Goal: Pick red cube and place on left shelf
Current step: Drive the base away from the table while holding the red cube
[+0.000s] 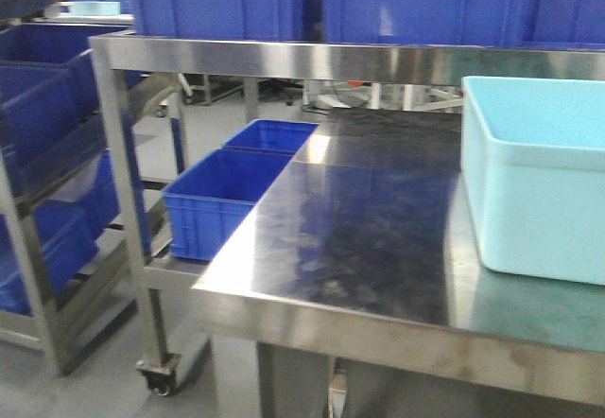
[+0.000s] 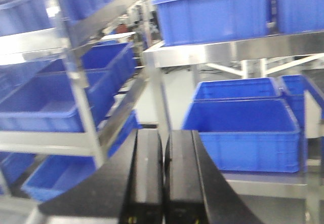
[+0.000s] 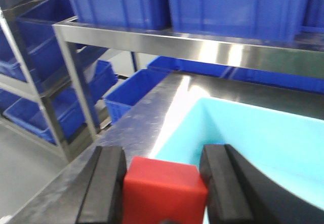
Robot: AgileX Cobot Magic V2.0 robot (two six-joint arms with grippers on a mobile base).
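Cyan tub [image 1: 534, 177] on steel table [image 1: 359, 238]; blue crates [image 1: 38, 106] on left shelf [image 1: 36, 295].

steel table [image 1: 359, 238] carries a light-blue bin [image 1: 534, 177] (right side).

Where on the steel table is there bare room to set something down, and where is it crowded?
The steel table is bare from its left edge to the light blue bin, which fills its right side. The left shelf is packed with blue crates; so is the tier overhead.
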